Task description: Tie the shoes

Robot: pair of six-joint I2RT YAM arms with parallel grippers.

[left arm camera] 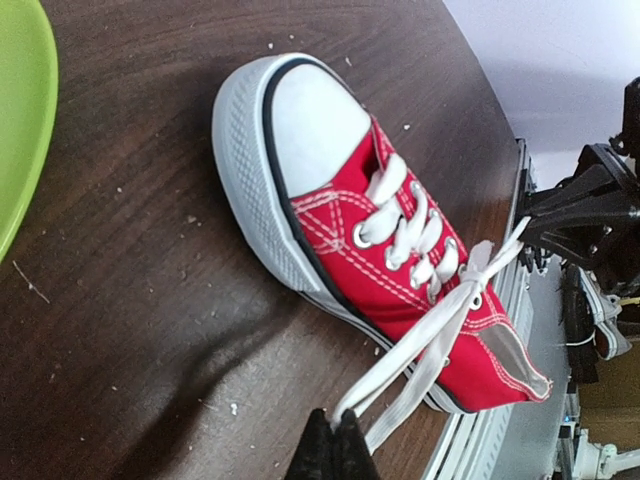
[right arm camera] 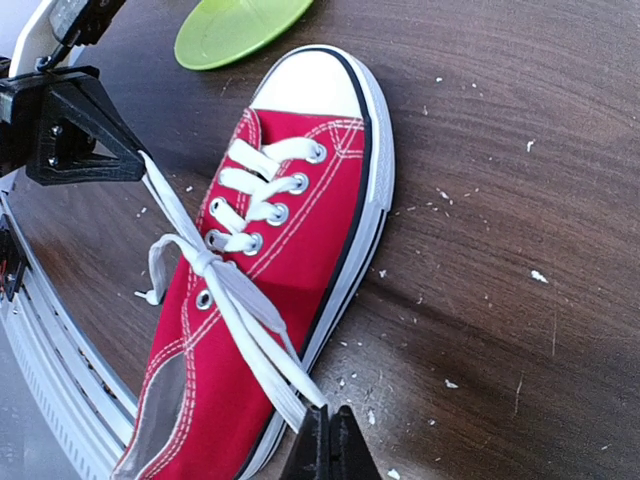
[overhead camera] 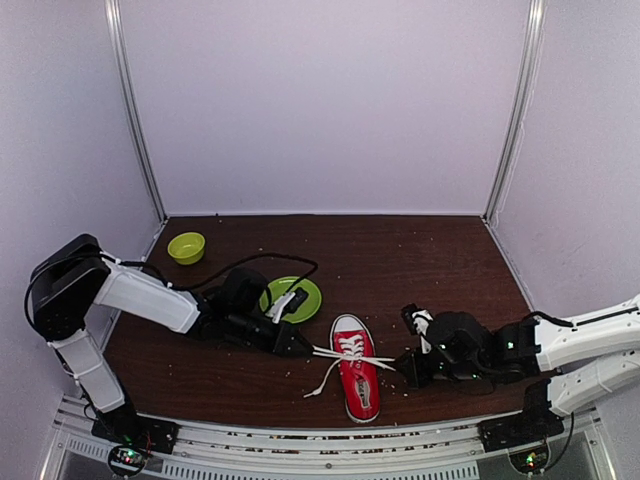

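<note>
**A:** Where is the shoe, and what do we have hold of?

**B:** The sneaker (overhead camera: 355, 380) sits on the table (overhead camera: 430, 270) near the front edge, toe pointing away from us, just beside the green plate (overhead camera: 310, 296). It lies between our arms. Our left gripper (overhead camera: 303, 349) is pinched on two strands of the laces (left arm camera: 405, 232). Our right gripper (overhead camera: 402, 368) is clamped on two strands on the other side. The knot (right arm camera: 205, 262) sits over the tongue.

**A:** So we tighten now?

**B:** We judge so. We pull outward on both sides evenly and low, or the light shoe may slide or tip. We ease off once the knot seats, so neither pair of strands slips free.
</note>
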